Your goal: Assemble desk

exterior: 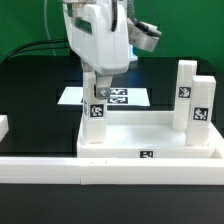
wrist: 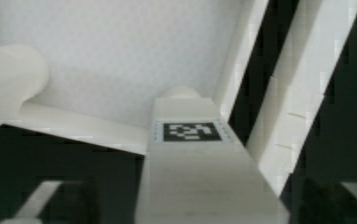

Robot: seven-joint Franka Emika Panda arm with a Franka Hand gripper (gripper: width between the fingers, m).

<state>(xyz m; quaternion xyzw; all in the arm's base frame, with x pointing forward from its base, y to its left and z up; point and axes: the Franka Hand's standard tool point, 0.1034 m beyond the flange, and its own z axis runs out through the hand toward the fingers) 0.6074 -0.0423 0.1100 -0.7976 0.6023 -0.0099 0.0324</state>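
The desk tabletop (exterior: 150, 143) lies as a white rimmed tray in the middle of the table. A white tagged leg (exterior: 96, 120) stands upright at its corner on the exterior view's left, and two more legs (exterior: 186, 93) (exterior: 203, 108) stand on the right. My gripper (exterior: 97, 98) hangs straight over the left leg, reaching down around its top. In the wrist view the leg (wrist: 201, 150) runs between my fingers (wrist: 47, 200), with a dark gap on each side, so the gripper (wrist: 189, 208) is open and grips nothing. The tabletop's inside (wrist: 86, 95) shows beyond the leg.
The marker board (exterior: 125, 97) lies flat behind the tabletop. A long white border rail (exterior: 110, 174) runs along the front, with a short end piece (exterior: 3, 126) at the exterior view's left edge. Green wall and cables stand behind the arm.
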